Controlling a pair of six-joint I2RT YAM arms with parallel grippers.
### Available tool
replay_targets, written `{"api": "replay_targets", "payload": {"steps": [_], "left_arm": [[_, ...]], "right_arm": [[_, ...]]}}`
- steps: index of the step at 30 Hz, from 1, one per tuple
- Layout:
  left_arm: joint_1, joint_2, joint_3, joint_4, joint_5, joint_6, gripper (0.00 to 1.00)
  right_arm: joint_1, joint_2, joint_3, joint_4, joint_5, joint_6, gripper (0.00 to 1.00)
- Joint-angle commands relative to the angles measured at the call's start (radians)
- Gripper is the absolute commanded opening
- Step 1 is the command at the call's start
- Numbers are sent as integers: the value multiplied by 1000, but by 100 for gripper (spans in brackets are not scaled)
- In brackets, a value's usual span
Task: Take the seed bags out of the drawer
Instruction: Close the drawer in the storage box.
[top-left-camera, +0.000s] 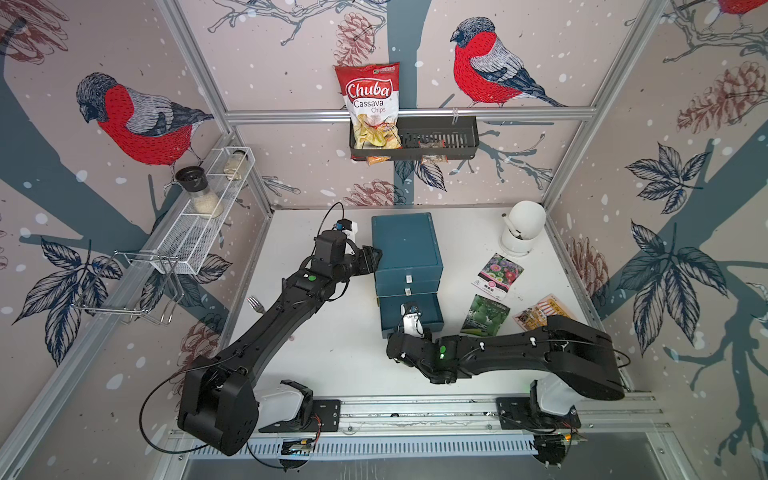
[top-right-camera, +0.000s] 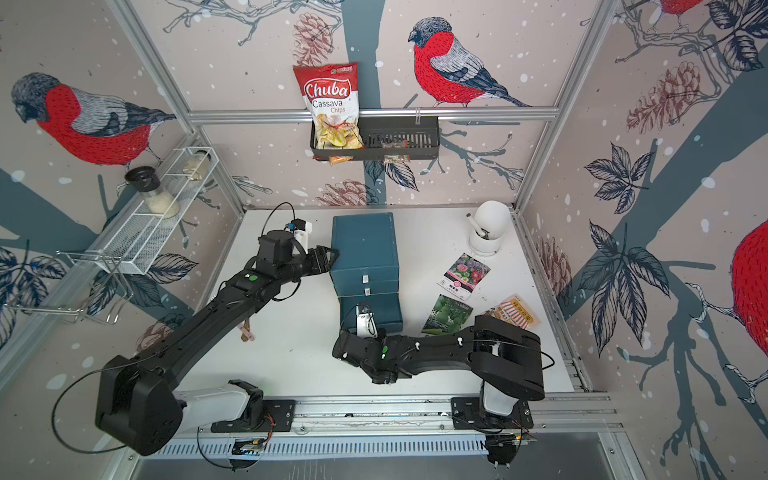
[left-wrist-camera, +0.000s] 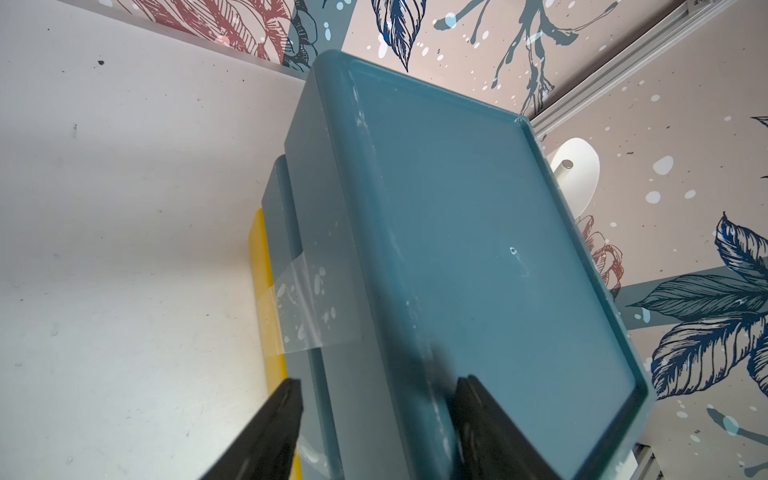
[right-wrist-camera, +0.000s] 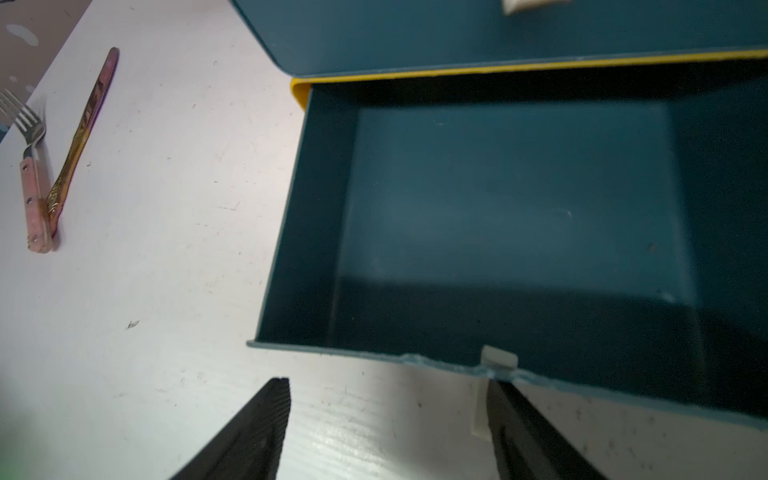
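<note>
Three seed bags lie on the white table right of the teal drawer unit (top-left-camera: 405, 243): a white one with pink-purple flowers (top-left-camera: 497, 270), a green one (top-left-camera: 484, 316) and an orange-yellow striped one (top-left-camera: 538, 311), partly under my right arm. The bottom drawer (right-wrist-camera: 299, 232) is pulled out and holds nothing. My right gripper (right-wrist-camera: 386, 415) is open above the table just in front of the drawer; one finger stands beside the white handle tab (right-wrist-camera: 498, 359). My left gripper (left-wrist-camera: 378, 386) is closing on the unit's upper left edge, one finger on top, one on the side.
A fork (right-wrist-camera: 31, 137) and a gold-handled utensil (right-wrist-camera: 83, 124) lie left of the drawer, beneath my left arm. A white holder (top-left-camera: 521, 228) stands at the back right. A black wall basket (top-left-camera: 457, 143) holds the red Chuba bag (top-left-camera: 372, 104). A wire rack (top-left-camera: 195, 232) hangs left.
</note>
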Motion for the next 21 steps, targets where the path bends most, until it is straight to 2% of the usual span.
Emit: {"api": "replay_targets", "payload": {"steps": [1,10,21], "left_arm": [[2,3,-10,-161,-19,47,62],[2,-3,-13,-170,-16,64,61],[2,-19,-45,-169,-14,78,60]], "right_arm": [[-4,3,-29,146,64,-30,79],[-27,103,-44,356,191,-128,82],[-103,178,-57,597,150,-337,83]]}}
